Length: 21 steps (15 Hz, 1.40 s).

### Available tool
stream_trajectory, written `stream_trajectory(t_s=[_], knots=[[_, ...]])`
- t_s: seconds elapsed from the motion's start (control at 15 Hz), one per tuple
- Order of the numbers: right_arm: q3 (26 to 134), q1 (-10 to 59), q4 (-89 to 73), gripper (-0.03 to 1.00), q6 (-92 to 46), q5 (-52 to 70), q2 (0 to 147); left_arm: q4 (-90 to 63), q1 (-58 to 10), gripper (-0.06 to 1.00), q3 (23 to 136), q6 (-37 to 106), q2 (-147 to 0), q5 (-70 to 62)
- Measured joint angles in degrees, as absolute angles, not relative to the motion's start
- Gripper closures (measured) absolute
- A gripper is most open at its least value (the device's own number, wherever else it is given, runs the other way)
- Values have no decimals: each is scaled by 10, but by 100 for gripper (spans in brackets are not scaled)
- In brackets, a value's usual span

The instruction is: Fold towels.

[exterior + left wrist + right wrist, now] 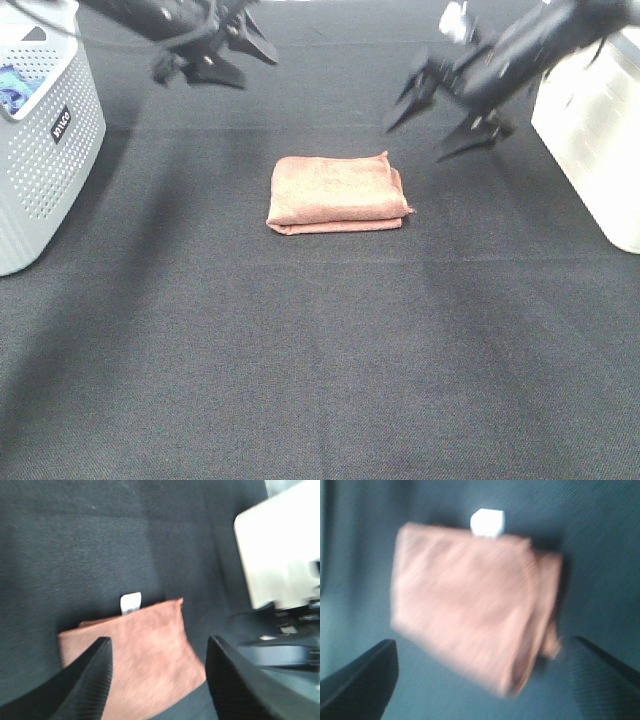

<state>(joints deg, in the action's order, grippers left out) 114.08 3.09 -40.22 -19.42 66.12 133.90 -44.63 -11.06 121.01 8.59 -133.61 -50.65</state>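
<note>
While both arms hang above the black tablecloth (320, 380), a folded pink towel (337, 195) lies flat at the centre of the exterior high frame, slightly above the middle, touched by neither gripper. The left gripper (215, 55), at upper left, holds its jaws apart and empty; the right gripper (440, 120), at upper right, likewise has its jaws spread, with nothing between them. A perforated grey basket (45, 150) stands at the left edge, with something blue visible inside, and a white bin (590, 130) stands at the right edge. In both wrist views, a small white label (131, 603) projects from one edge of the towel. The right wrist view is blurred.
</note>
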Motion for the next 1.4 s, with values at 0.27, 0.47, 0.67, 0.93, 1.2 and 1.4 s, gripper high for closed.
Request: stream_trajectory(t_s=[0.27, 0.47, 0.67, 0.93, 1.2, 1.4], knots=[[1140, 34, -325, 12, -127, 689, 1241, -308, -111, 40, 1210, 78, -1243, -600], [1097, 59, -209, 12, -84, 690, 1138, -146, -118, 40, 1210, 27, -1165, -686], [1030, 88, -142, 12, -64, 692, 1047, 17, -143, 40, 1164, -11, -1078, -693], [878, 127, -125, 12, -62, 693, 881, 86, -160, 40, 948, -56, -871, -694], [665, 131, -127, 12, -60, 693, 674, 89, -160, 40, 632, -77, -602, -697], [528, 131, -122, 12, -60, 688, 525, 83, -160, 40, 469, -77, -415, -698]])
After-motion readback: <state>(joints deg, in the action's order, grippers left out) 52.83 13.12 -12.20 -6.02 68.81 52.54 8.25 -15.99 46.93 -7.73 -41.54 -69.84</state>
